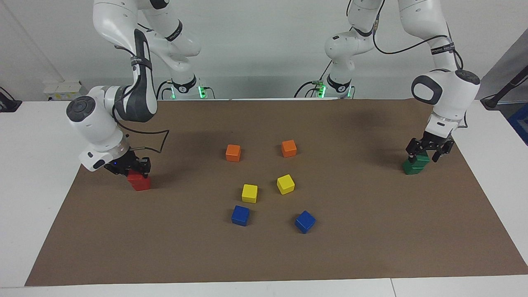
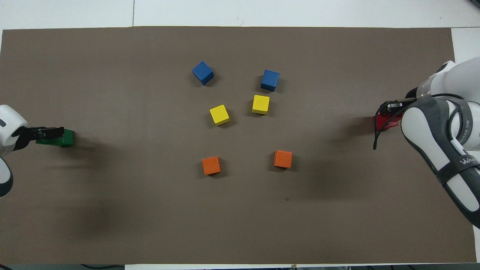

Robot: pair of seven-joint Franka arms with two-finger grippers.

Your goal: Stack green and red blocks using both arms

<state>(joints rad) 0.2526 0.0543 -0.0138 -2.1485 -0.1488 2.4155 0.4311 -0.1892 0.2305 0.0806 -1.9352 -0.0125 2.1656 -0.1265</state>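
Observation:
Two dark green blocks stand stacked at the left arm's end of the mat: the upper one [image 1: 420, 159] on the lower one [image 1: 411, 168], slightly offset. They show as one green block [image 2: 66, 138] in the overhead view. My left gripper [image 1: 424, 157] [image 2: 50, 132] straddles the upper green block with its fingers spread wider than the block. Two bright red blocks stand stacked at the right arm's end: the upper [image 1: 133, 177] on the lower [image 1: 142, 184]. My right gripper [image 1: 138, 169] [image 2: 390, 107] sits down on the upper red block and hides most of the red stack [image 2: 380, 122] from above.
In the middle of the brown mat [image 1: 371, 231] lie two orange cubes [image 1: 233, 152] [image 1: 288, 148], two yellow cubes [image 1: 249, 193] [image 1: 285, 184] and two blue cubes [image 1: 240, 215] [image 1: 305, 221], all apart from each other.

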